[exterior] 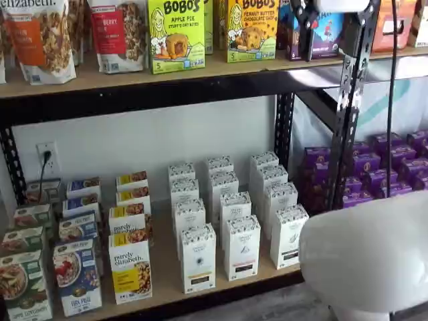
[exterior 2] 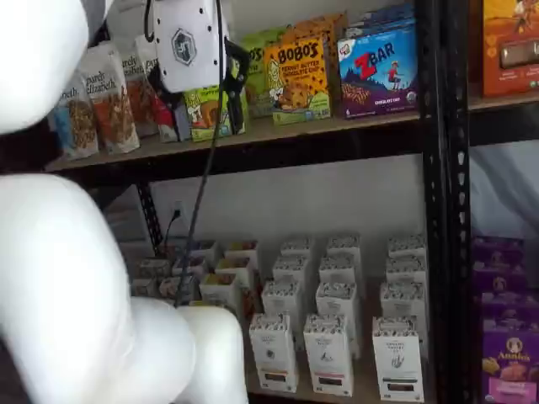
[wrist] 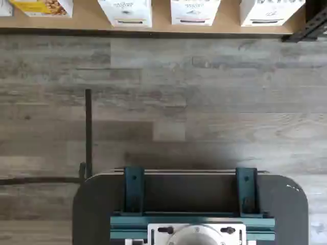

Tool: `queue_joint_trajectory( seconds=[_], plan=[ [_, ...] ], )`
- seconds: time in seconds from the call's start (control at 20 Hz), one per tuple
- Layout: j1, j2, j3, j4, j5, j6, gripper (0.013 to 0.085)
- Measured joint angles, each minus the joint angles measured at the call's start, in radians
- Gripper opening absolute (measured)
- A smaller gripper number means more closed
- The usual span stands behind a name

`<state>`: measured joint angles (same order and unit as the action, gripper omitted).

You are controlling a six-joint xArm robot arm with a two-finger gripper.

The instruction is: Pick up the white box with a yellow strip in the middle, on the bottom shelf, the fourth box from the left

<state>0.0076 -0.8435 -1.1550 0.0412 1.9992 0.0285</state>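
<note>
The white box (exterior: 198, 257) with an amber strip low on its front stands at the front of the bottom shelf (exterior: 221, 294), leftmost of the front white cartons. It also shows in a shelf view (exterior 2: 274, 352) and in the wrist view (wrist: 126, 12). The alike cartons beside it (exterior: 242, 246) carry black strips. My gripper (exterior 2: 221, 84) hangs high up in front of the upper shelf, far above the box. In a shelf view it (exterior: 309, 23) shows as a white body with two dark fingers near the top edge. A wide gap between the fingers can be made out. Nothing is in it.
Purely elizabeth boxes (exterior: 132, 271) stand just left of the white box. Purple boxes (exterior: 374, 174) fill the neighbouring bay behind a black post (exterior: 348, 114). Bobo's boxes (exterior: 175, 33) sit on the upper shelf. My white arm (exterior: 374, 254) blocks the lower right. A dark teal-bracketed mount (wrist: 191, 209) lies over grey floor (wrist: 204, 102).
</note>
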Motion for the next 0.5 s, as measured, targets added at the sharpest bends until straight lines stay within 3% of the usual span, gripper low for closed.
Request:
queue_joint_trajectory(
  seconds=[0.05, 0.1, 0.15, 0.25, 0.5],
  plan=[
    [-0.016, -0.007, 0.006, 0.017, -0.009, -0.009, 0.085],
    [-0.089, -0.035, 0.034, 0.096, -0.052, -0.05, 0.085],
    [-0.127, -0.05, 0.048, 0.139, -0.074, -0.075, 0.085],
    [-0.134, -0.052, 0.052, 0.152, -0.085, -0.083, 0.085],
    [-0.102, -0.044, 0.062, 0.133, -0.102, -0.062, 0.085]
  ],
)
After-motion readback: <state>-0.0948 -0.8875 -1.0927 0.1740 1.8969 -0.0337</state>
